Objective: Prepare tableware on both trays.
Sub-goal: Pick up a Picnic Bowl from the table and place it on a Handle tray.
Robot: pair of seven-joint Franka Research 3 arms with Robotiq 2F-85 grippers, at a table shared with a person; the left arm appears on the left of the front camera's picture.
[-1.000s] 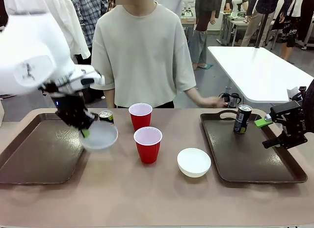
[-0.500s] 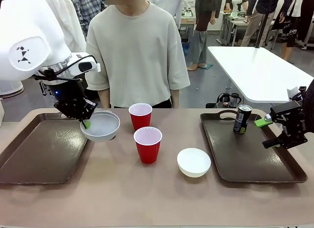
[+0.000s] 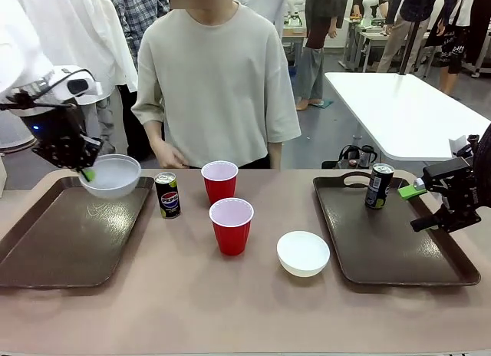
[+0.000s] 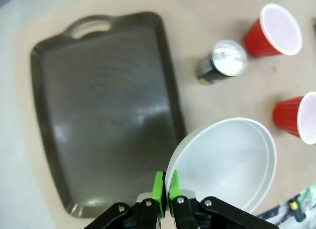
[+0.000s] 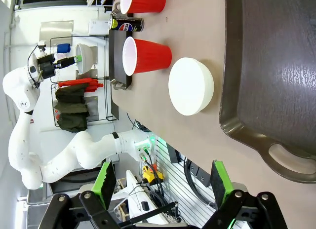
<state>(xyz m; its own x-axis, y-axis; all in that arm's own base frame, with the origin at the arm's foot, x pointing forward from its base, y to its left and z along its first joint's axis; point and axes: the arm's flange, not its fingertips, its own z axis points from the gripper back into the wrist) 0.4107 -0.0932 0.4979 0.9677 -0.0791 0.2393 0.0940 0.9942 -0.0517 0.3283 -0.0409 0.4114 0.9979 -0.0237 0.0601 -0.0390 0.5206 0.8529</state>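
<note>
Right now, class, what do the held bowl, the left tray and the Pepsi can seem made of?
Bowl: likely plastic, white, slightly translucent wall.
Tray: likely plastic, dark brown, soft streaky sheen.
Pepsi can: metal, shiny silver top.

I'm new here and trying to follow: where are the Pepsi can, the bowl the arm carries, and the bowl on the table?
Pepsi can [image 3: 169, 196]: front view, its printed side.
Carried bowl [image 3: 113, 169]: front view, its inside.
Table bowl [image 3: 303, 251]: front view, its inside.
</note>
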